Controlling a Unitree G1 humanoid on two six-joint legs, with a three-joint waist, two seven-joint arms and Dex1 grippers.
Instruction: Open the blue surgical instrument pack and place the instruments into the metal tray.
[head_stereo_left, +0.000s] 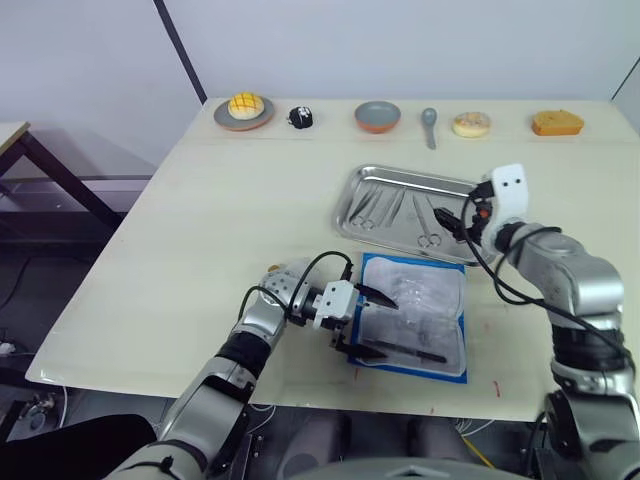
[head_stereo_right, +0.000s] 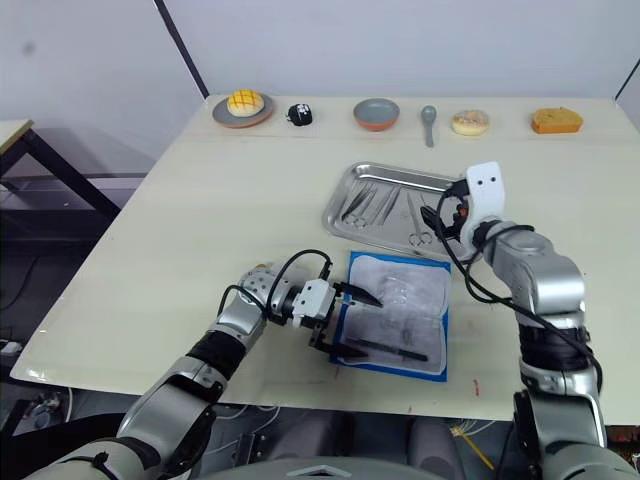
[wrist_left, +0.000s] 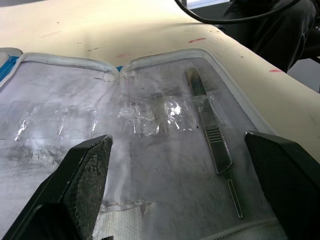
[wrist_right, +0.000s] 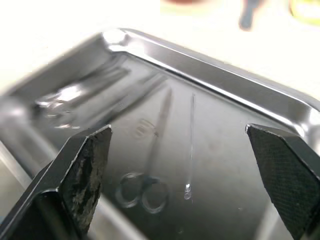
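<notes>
One blue surgical instrument pack (head_stereo_left: 412, 315) is lying opened flat on the table (head_stereo_left: 200, 230), its grey-white clear-pocketed lining facing up, just in front of the metal tray (head_stereo_left: 352, 190). No print or label is showing legibly on the lining. One slim flat-handled tool (wrist_left: 214, 145) is still lying in the pack, near the edge closest to the robot; the other pockets are looking empty.

One metal tray is sitting beyond the pack, toward the table's middle. It is holding the instruments (head_stereo_left: 388, 210): roughly four or five slim pieces seem to be lying there, though the glare is making an exact count unsure. One ring-handled pair (wrist_right: 145, 187) and a thin rod (wrist_right: 190, 145) beside it are showing clearly in the right wrist view.

The left pincer (head_stereo_left: 364, 322) is hovering over the pack's left side with its fingers spread wide, gripping nothing. The right pincer (head_stereo_right: 440, 222) is hanging over the tray's right end, fingers likewise wide apart and empty.

Along the far edge are standing one plate with a yellow bun (head_stereo_left: 244, 105), one small black object (head_stereo_left: 300, 118), one round grey bowl (head_stereo_left: 377, 116), one grey spoon (head_stereo_left: 429, 125), one ring-shaped pastry (head_stereo_left: 471, 124) and one orange cake piece (head_stereo_left: 557, 122).
</notes>
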